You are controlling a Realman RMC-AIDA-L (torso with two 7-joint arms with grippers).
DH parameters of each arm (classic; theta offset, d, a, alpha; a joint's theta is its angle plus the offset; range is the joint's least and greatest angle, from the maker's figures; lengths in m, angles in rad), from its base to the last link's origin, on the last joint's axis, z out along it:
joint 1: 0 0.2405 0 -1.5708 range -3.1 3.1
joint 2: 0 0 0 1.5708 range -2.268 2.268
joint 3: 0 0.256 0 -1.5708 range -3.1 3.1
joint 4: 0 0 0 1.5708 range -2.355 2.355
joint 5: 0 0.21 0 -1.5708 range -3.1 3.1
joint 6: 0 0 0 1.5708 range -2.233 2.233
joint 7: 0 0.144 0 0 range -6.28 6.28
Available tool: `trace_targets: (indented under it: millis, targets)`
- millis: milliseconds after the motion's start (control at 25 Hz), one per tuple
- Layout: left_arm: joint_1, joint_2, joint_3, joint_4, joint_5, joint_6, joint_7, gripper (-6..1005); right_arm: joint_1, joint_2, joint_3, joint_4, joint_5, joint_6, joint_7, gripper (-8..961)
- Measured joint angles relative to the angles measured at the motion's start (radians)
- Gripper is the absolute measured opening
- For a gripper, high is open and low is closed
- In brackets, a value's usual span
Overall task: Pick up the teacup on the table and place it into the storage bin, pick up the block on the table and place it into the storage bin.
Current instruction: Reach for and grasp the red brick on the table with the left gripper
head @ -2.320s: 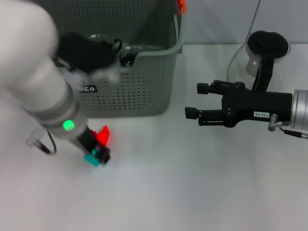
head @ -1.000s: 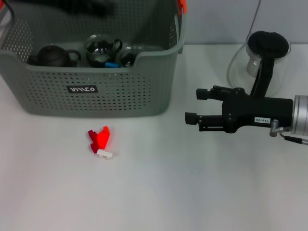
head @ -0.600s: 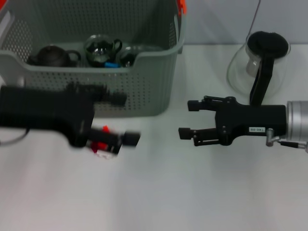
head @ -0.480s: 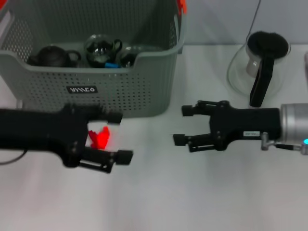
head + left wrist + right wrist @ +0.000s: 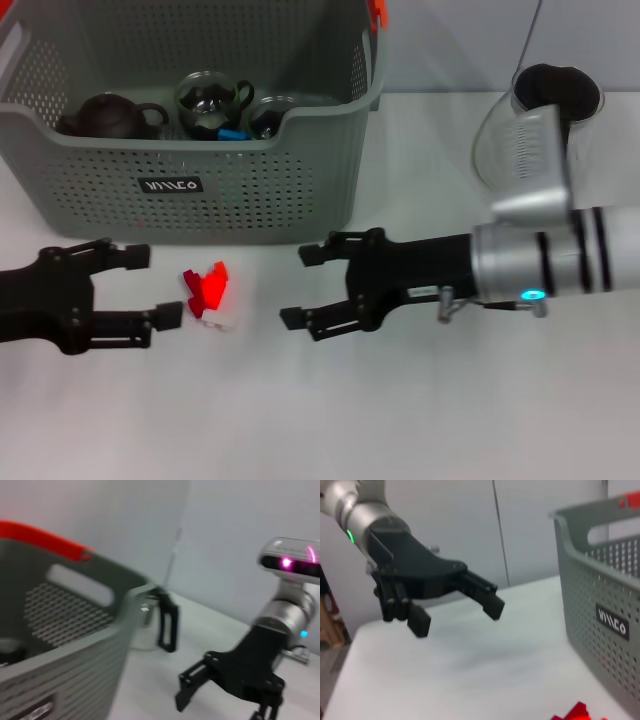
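Head view: storage bin sat at the far left of the white table, grey-green, perforated, black label facing the robot, orange clip on its far right corner. Inside it: a dark teapot at the left, a glass teacup in the middle, a second glass piece beside it, a small blue bit between them.

The block, a red cluster with a white piece at its near edge, lay on the table just in front of the bin, not inside.

Left gripper was well above the table to the left of the block, fingers spread, holding nothing, fingertips near the block but apart from it.

Right gripper reached in from the right, fingers also spread and empty, tips to the right of the block with a gap between. So the block sat between the two grippers.

Glass pitcher with a black handle stood at the far right, partly hidden behind the right arm.

Right wrist view showed the left gripper spread above the table, the bin wall and the red block at the frame edge.
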Motion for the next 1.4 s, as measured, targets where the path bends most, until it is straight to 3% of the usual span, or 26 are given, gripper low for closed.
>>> trace_targets:
  millis: [200, 480, 600, 760, 1080, 1240, 1400]
  targets:
    - [-0.006, 0.009, -0.052, -0.066, 0.028, -0.013, 0.061, 956, 0.072, 0.011, -0.002, 0.124, 0.025, 0.112, -0.062, 914]
    - [-0.023, 0.01, -0.046, -0.082, 0.054, -0.013, 0.092, 955, 0.2, 0.014, -0.004, 0.304, 0.085, 0.239, -0.144, 914]
    - [-0.042, 0.013, -0.041, -0.097, 0.079, -0.014, 0.088, 954, 0.224, 0.014, -0.004, 0.335, 0.085, 0.234, -0.148, 914]
    - [-0.065, 0.011, -0.031, -0.096, 0.134, -0.018, 0.086, 954, 0.176, 0.006, -0.004, 0.28, 0.086, 0.126, -0.142, 914]
    - [-0.112, 0.022, -0.025, -0.087, 0.234, -0.057, 0.093, 952, -0.015, -0.019, -0.013, 0.011, 0.075, -0.071, -0.012, 913]
    - [-0.124, 0.02, 0.015, -0.079, 0.296, -0.136, 0.097, 950, -0.066, -0.047, -0.018, -0.077, 0.029, -0.187, 0.106, 913]
    - [-0.126, 0.013, 0.091, -0.063, 0.315, -0.202, 0.103, 942, -0.091, -0.089, -0.011, -0.113, -0.016, -0.301, 0.201, 913]
